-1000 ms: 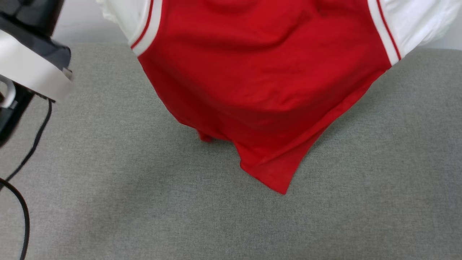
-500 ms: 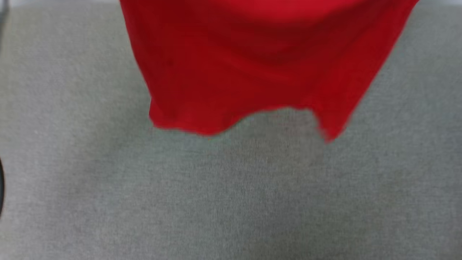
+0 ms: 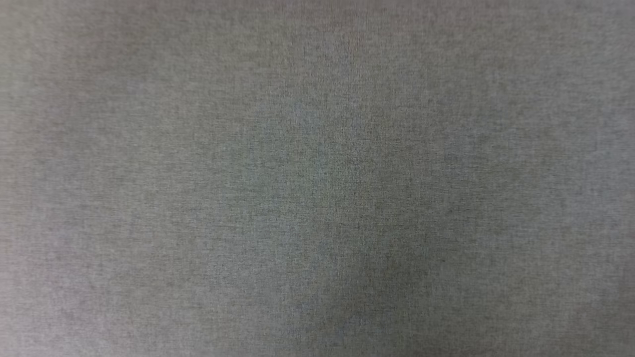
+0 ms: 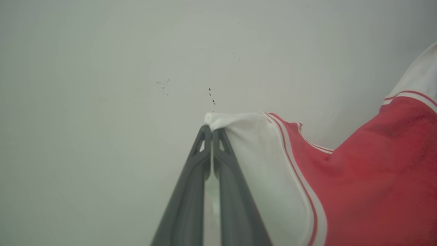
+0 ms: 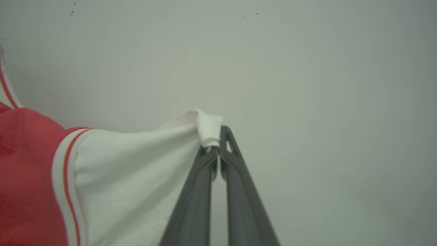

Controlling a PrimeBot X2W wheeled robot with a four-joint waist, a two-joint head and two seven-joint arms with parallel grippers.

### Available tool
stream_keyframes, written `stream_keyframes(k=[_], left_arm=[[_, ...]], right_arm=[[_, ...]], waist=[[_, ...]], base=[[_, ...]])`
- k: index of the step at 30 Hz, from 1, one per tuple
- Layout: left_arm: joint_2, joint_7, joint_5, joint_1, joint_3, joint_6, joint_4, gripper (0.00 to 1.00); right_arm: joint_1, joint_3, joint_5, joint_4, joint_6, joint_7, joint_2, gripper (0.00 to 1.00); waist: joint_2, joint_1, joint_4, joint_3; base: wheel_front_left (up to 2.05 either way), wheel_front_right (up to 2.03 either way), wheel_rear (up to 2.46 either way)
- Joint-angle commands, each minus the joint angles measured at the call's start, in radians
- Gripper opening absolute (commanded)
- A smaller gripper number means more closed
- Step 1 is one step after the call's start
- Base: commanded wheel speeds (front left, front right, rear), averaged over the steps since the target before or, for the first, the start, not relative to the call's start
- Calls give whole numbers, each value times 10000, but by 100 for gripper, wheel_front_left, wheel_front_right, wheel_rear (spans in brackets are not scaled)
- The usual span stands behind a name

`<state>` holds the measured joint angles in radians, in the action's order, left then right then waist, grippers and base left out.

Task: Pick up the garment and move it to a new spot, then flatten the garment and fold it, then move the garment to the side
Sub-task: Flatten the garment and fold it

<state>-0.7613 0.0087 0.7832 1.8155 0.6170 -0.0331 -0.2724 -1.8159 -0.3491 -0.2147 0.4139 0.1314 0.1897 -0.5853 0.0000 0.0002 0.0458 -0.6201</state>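
The garment (image 4: pixel 368 177) is a red jersey with white sleeves and red-white striped trim, and it hangs stretched between my two grippers. In the left wrist view my left gripper (image 4: pixel 211 129) is shut on the edge of one white sleeve, the cloth bunched at the fingertips. In the right wrist view my right gripper (image 5: pixel 215 134) is shut on the other white sleeve of the garment (image 5: pixel 129 177), a fold of white cloth wrapped over the tips. The red body sags away from each gripper. Its printed front is hidden.
The head view looks down on a grey woven surface (image 3: pixel 317 178), slightly blurred. Behind both grippers stands a pale plain wall (image 4: pixel 102 85) with a few small dark marks (image 4: pixel 211 95).
The head view has swung down: the hanging red garment, seen at the top a second ago, slid up out of the picture, as did the dark equipment and cable at the left.
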Motion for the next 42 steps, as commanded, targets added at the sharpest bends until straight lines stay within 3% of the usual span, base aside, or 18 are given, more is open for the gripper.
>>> stream_keyframes(k=[1, 11, 17, 24, 29, 35, 42], left_arm=[[107, -163, 29, 347, -123, -66, -200, 0], [413, -682, 183, -383, 148, -346, -1108, 0], [623, -1366, 436, -1656, 314, -345, -1629, 0], [234, -2244, 807, -4108, 476, -452, -1717, 0], [10, -2624, 1225, -6402, 284, -96, -1253, 0], [-342, -2748, 1543, -9606, -184, 635, 40, 0], [-235, -2760, 1714, -13403, -1146, 1315, 1369, 0]], right_arm=[[-477, -164, 23, 364, -14, -40, 129, 0], [-716, -923, -405, 2102, -14, -888, 406, 0], [311, -1537, -989, 2740, -14, -1577, 499, 0], [2723, -2065, -2018, 2407, -14, -2446, 299, 0], [4852, -2196, -2776, 1662, -14, -2784, 11, 0], [7851, -2130, -3348, 422, -14, -2763, -294, 0], [11120, -2160, -3547, -254, -14, -2637, 29, 0]], waist=[[0, -2, -7, -317], [0, -2, 103, -880], [0, -2, 36, -766], [0, -2, -126, 86], [0, -2, -187, 926], [0, -2, -304, 1916], [0, -2, -652, 2959]], base=[[0, 0, 0], [0, 0, 0], [0, 0, 0], [0, 0, 0], [0, 0, 0], [0, 0, 0], [0, 0, 0]])
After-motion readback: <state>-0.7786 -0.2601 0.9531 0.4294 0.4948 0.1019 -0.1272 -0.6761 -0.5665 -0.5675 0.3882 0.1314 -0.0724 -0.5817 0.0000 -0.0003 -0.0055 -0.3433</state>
